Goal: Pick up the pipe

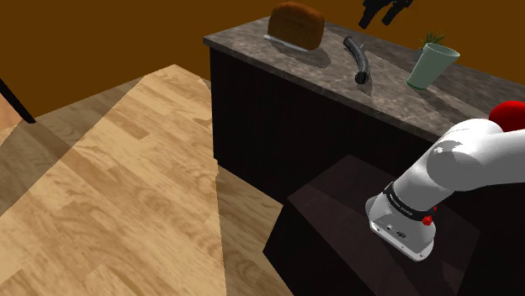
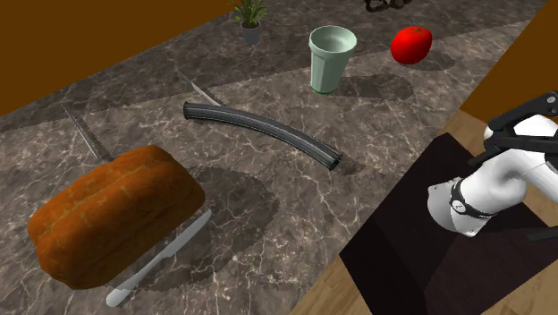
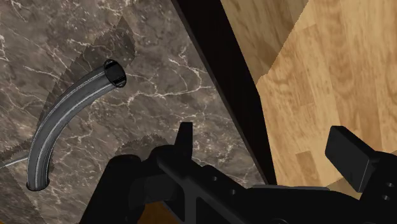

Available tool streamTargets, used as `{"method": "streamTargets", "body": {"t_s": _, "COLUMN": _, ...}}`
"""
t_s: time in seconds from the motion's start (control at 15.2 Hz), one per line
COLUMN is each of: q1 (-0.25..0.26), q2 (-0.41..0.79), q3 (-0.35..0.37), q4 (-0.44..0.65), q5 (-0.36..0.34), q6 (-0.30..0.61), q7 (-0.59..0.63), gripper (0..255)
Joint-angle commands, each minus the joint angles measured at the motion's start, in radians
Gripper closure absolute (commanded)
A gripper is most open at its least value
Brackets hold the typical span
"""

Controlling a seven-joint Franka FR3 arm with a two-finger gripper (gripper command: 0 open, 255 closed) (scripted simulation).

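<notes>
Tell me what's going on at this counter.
A white robot arm is going for the dark curved pipe. The pipe lies flat on the marble counter, between a loaf of bread and a pale green cup. The arm's jaws stand open and empty above the counter, near its edge and apart from the pipe. Nothing is grasped yet.

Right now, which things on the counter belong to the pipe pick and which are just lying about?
Job: dark curved pipe, lying on the marbled counter; gripper, open, apart from it.
Lying about: brown loaf, pale green cup, red fruit, small potted plant, knife by the loaf.
</notes>
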Motion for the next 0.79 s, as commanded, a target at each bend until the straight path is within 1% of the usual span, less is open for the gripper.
{"method": "streamTargets", "body": {"t_s": 0.0, "q1": 0.000, "q2": 0.000, "q3": 0.000, "q4": 0.000, "q5": 0.000, "q6": 0.000, "q7": 0.000, "gripper": 0}}
{"method": "streamTargets", "body": {"t_s": 0.33, "q1": -0.030, "q2": 0.097, "q3": -0.101, "q4": 0.014, "q5": -0.039, "q6": 0.051, "q7": -0.095, "gripper": 0}}
{"method": "streamTargets", "body": {"t_s": 0.73, "q1": -0.058, "q2": 0.244, "q3": -0.218, "q4": 0.067, "q5": -0.070, "q6": 0.108, "q7": -0.209, "gripper": 0}}
